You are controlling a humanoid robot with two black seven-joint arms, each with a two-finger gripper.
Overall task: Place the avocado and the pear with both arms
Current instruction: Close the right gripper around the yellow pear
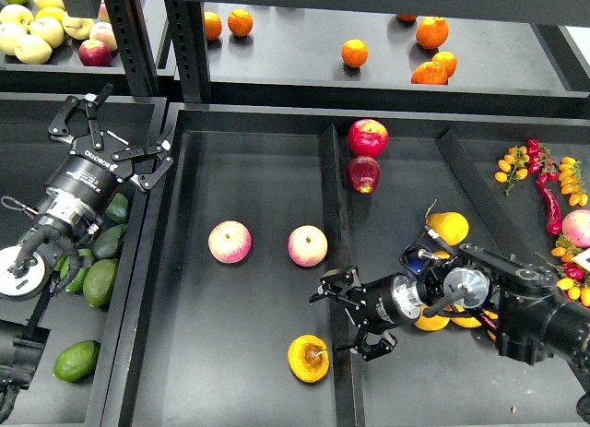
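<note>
the right gripper, black and two-fingered, reaches in from the right with its fingers spread apart and nothing between them. it hovers over the raised black divider that splits the shallow dark tray, and this divider serves as the landmark below. just left of the divider, right beside the right gripper's lower finger, lies the pear, a roundish golden-yellow fruit with a brown stem hollow, resting free on the tray floor. further up on the same side sit two pink-yellow apples, the nearer one close to the divider, the other further left. at the divider's far end two red apples lie one above the other, just right of it. right of the divider, partly hidden behind the right arm, are more yellow fruits, and far to the right a scatter of small orange tomatoes and red chillies.

the left gripper is well left of the divider, above the tray's left rim, its black fingers open wide and empty. below it, in the bin left of the tray, lie dull dark-green oval fruits. i cannot tell which fruit here, if any, is the avocado. behind the tray, a shelf carries oranges and pale yellow apples.
</note>
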